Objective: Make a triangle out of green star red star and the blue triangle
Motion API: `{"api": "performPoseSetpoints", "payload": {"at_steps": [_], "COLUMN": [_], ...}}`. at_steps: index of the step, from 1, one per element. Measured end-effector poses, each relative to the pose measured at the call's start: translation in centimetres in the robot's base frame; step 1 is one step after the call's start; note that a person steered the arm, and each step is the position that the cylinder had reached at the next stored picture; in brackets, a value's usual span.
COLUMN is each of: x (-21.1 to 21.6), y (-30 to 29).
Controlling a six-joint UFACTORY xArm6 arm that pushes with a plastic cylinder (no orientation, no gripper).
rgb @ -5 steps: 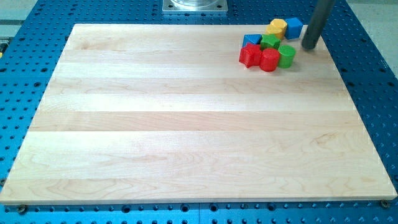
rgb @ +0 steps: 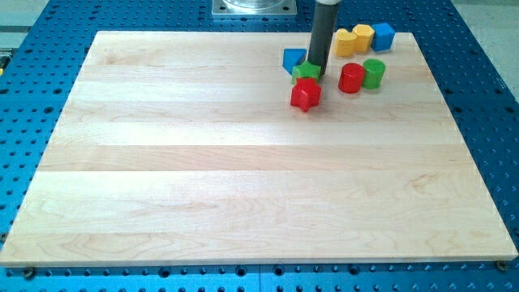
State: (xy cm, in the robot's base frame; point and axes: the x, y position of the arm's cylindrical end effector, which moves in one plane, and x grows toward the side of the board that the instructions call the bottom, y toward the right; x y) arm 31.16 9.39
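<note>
Resting my tip (rgb: 315, 75) against the green star (rgb: 305, 72), blue triangle (rgb: 293, 58) just left, red star (rgb: 306, 94) below, no jaws, only a rod.

A robotics lab bench: a pale wooden board (rgb: 243, 162) lies on a blue perforated metal table (rgb: 486, 122), with a bolted grey metal mounting plate (rgb: 253, 8) at twelve o'clock

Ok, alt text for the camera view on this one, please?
My tip rests just behind and right of the green star block, with the blue triangle block at the star's upper left and the red star block just below, near the top of the wooden board. To the right sit red and green cylinders, two yellow blocks and a blue cube.
</note>
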Motion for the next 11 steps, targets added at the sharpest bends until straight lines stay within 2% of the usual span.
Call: {"api": "performPoseSetpoints", "payload": {"at_steps": [1,2,3,4,6,7,9,10,11], "x": [2.9,3.1,4.0,5.1,3.9,6.3,8.4,8.1,5.7], "y": [1.3,0.4,-8.3,-14.4,0.1,-0.4,-10.9,-13.3,-11.5]}}
